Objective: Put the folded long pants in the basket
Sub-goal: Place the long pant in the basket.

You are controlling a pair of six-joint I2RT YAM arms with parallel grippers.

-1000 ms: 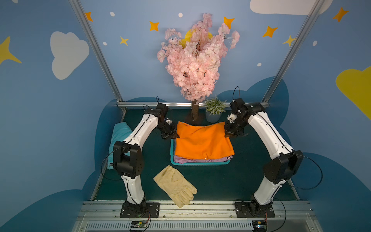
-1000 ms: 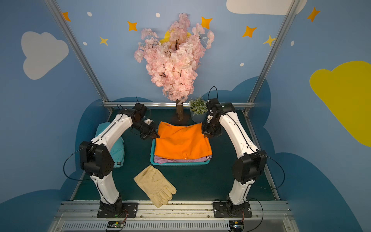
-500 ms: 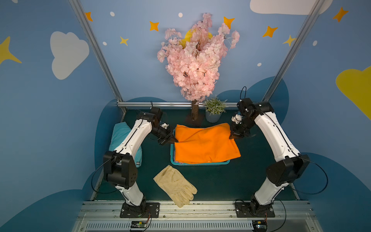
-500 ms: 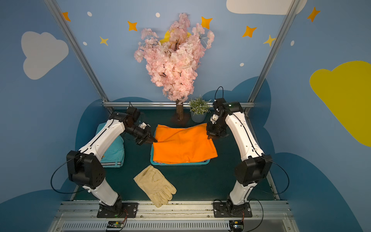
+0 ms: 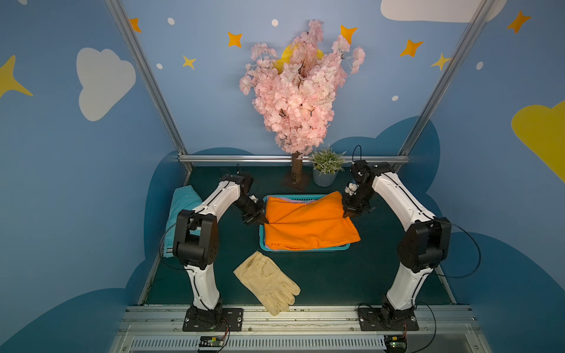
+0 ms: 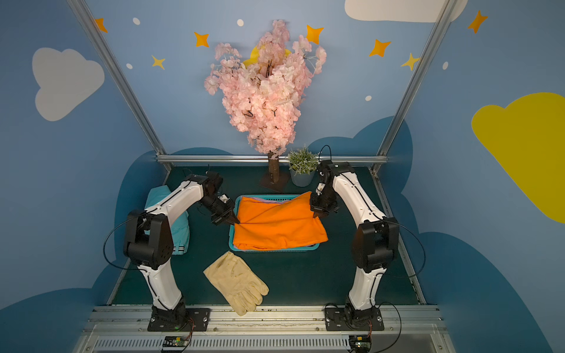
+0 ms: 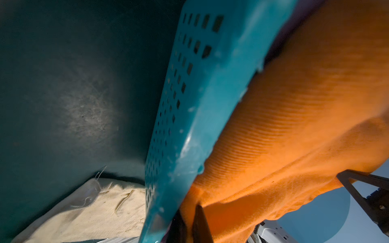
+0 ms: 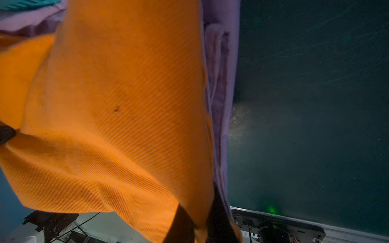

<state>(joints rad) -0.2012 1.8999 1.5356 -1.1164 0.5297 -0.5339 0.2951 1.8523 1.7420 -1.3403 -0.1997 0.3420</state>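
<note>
Bright orange folded pants (image 5: 308, 226) (image 6: 278, 224) are spread over the teal basket (image 5: 305, 249) (image 6: 275, 249), overhanging its right side. My left gripper (image 5: 265, 220) (image 7: 190, 210) is shut on their left edge, beside the basket's perforated wall (image 7: 200, 94). At the right edge my right gripper (image 5: 347, 215) (image 8: 199, 212) is shut on the orange cloth (image 8: 126, 105). Lilac pants (image 8: 221, 73) lie under the orange ones in the basket. Turquoise folded pants (image 5: 180, 207) (image 6: 180, 226) rest on the mat at the far left, partly behind my left arm.
A cream work glove (image 5: 266, 282) (image 6: 235, 281) lies on the green mat in front of the basket. Behind the basket stand the pink blossom tree's trunk (image 5: 295, 177) and a grey plant pot (image 5: 325, 177). Metal frame rails border the mat.
Both grippers have carried the orange pants forward and down over the basket. The lilac layer now shows at the back edge instead of the front.
</note>
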